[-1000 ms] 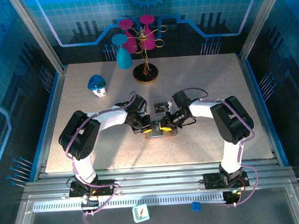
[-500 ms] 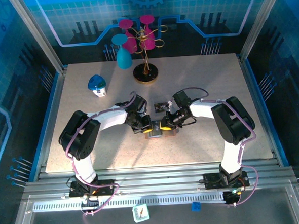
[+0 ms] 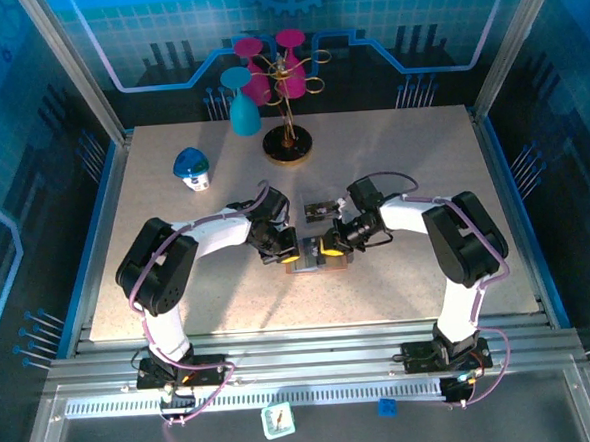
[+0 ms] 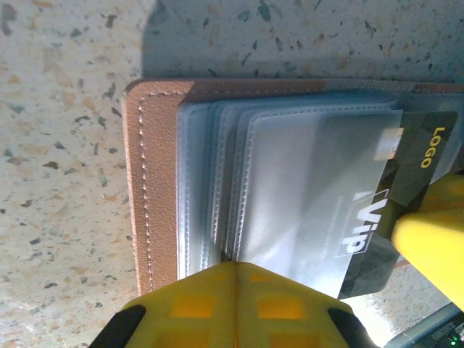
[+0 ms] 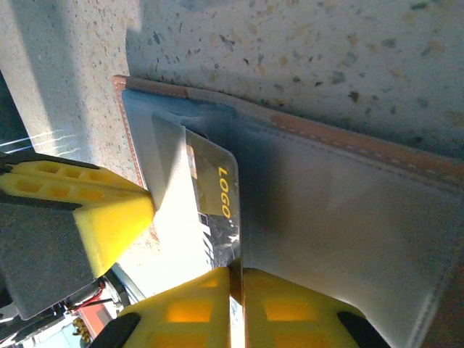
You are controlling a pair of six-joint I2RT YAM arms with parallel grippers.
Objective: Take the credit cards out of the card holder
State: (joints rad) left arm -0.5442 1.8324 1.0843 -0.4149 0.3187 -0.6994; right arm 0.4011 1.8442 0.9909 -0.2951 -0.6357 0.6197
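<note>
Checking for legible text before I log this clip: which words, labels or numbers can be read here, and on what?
"LOGO": yellow letters on the dark card sticking out of the holder; it also reads in the right wrist view.
"VIP": white letters on the same card.
Loose card on the table: pale marks, too small to read.

Speckled table point(image 3: 391, 155), card holder point(image 4: 156, 181), loose credit card point(image 3: 319, 208)

card holder point(image 4: 156, 181) on table point(image 3: 391, 155) | card point(image 5: 217, 196) partly in its pocket | second card point(image 3: 321, 208) on table just behind holder
</note>
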